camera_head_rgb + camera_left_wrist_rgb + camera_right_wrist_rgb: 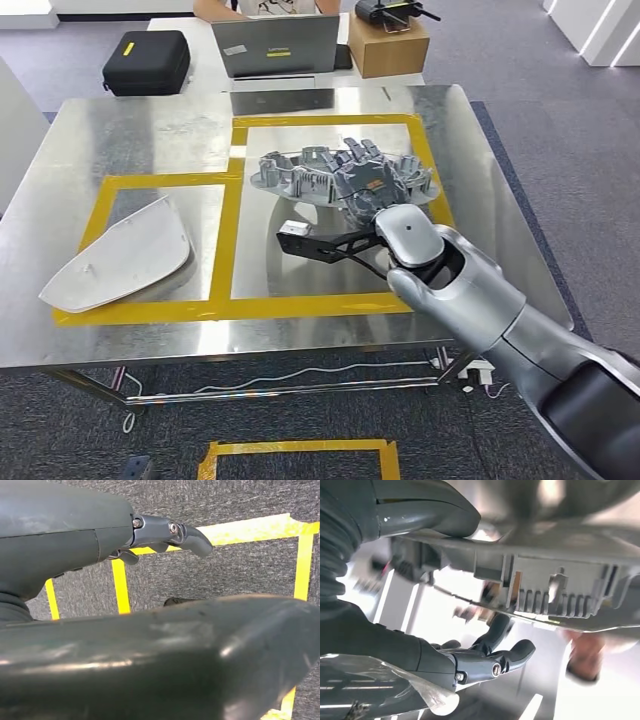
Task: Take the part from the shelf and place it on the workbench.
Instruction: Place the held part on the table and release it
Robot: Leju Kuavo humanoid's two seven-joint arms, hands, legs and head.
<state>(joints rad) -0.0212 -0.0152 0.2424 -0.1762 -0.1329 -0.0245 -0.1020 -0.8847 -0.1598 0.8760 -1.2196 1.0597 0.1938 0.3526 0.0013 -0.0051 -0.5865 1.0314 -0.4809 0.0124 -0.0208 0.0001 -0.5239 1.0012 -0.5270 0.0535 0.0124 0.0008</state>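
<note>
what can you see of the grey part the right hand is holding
The grey part is a flat, roughly oval moulded piece, plastic by its look, with raised ribs, tabs and small pockets facing up. The right hand grips its right portion, fingers spread over the top; the right wrist view shows the thumb against it. It lies roughly level above the steel workbench, over the right-hand yellow-taped rectangle, casting a shadow beneath. Whether it touches the surface is unclear.

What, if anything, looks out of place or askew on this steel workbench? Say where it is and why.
The grey ribbed part stands out: the right hand holds it above the right taped square, not resting flat, its shadow showing on the steel beneath. The white cover in the left square overlaps the yellow tape at its lower corner.
</note>
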